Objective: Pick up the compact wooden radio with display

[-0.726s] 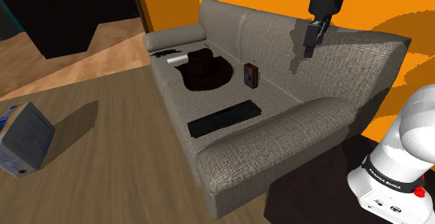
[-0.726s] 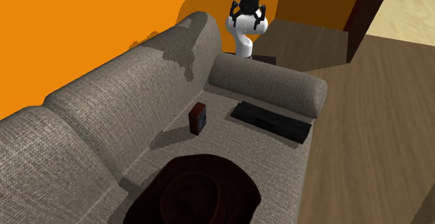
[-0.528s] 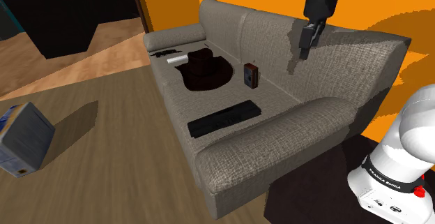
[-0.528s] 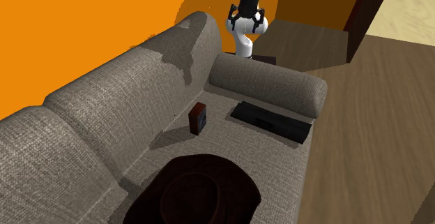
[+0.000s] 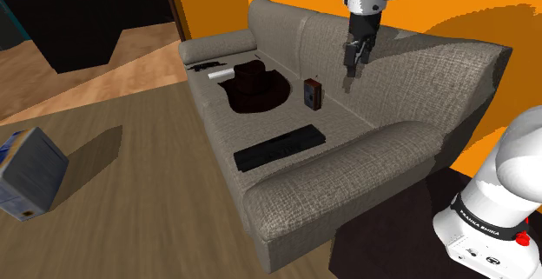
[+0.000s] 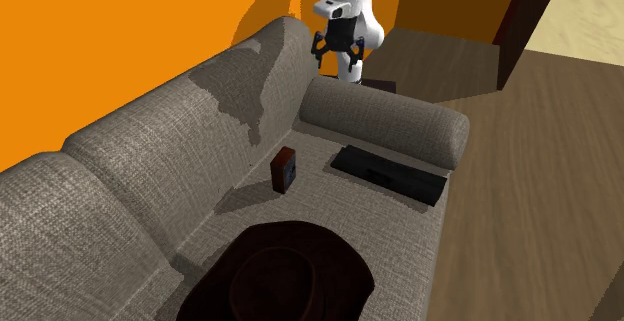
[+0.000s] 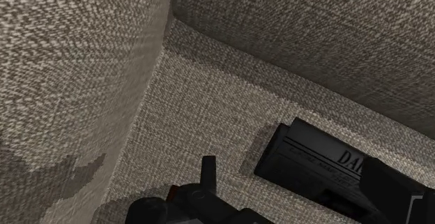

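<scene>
Gripper [image 5: 349, 65] hovers over sofa [image 5: 347, 175]; radio [image 5: 312, 93] lower, apart.

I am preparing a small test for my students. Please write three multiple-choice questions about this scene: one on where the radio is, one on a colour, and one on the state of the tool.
1. Where is the radio?
A) on the floor
B) on the sofa seat, between the dark hat and the flat black device
C) on the armrest

2. What colour is the wall behind the sofa?
A) green
B) white
C) orange

3. What is the state of the tool?
A) open, in the air, holding nothing
B) shut on the radio
C) shut on the hat

Answers:
1 B: the radio stands upright on the seat cushion between those two things.
2 C: orange shows above the backrest.
3 A: its fingers stand apart in the air by the backrest, away from the radio.
</scene>
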`<action>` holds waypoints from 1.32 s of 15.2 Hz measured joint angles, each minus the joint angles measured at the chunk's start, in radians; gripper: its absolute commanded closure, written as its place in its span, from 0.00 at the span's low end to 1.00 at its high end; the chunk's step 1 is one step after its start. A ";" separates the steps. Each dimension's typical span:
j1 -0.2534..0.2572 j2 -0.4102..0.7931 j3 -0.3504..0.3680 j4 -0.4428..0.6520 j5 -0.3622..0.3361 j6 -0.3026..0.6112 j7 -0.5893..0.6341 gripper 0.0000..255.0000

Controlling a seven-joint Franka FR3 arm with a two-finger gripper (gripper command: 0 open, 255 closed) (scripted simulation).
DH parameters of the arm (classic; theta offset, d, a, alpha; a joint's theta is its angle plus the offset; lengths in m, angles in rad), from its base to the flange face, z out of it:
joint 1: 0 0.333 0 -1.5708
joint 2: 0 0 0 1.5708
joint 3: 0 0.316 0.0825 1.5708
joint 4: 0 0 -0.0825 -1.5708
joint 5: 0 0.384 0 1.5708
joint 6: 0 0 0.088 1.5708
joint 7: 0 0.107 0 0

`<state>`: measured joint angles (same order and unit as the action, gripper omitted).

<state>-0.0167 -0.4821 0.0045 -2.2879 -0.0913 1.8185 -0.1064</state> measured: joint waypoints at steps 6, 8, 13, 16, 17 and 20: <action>-0.021 0.235 -0.034 0.122 -0.001 0.100 -0.021 0.00; -0.029 0.311 -0.046 0.166 0.001 0.126 -0.031 0.00; -0.047 0.495 -0.068 0.296 0.016 0.167 -0.054 0.00; -0.058 0.626 -0.077 0.415 0.031 0.171 -0.068 0.00; -0.063 0.665 -0.080 0.444 0.036 0.178 -0.073 0.00; -0.079 0.782 -0.087 0.571 0.052 0.160 -0.089 0.00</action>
<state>-0.0958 0.3003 -0.0823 -1.7167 -0.0393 1.9784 -0.1956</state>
